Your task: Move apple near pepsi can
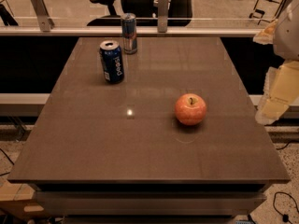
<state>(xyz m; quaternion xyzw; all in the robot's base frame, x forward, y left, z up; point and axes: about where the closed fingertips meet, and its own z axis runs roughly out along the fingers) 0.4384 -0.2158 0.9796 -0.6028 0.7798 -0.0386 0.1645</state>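
While the apple (190, 109) sits stem-up on the right half of the brown table (140, 148), you have the pepsi can (112, 61) standing upright well apart from it, toward the far left. Bare tabletop lies between the two. Just behind the pepsi can, near the far edge, a slimmer blue-and-silver can (129, 33) stands upright, close to it but not touching. What either can holds, you cannot see. The gripper (279, 92) hangs at the right border, off the table's right edge and above apple level; it is spread open. An office chair (135, 3) stands beyond the rail (84, 31).
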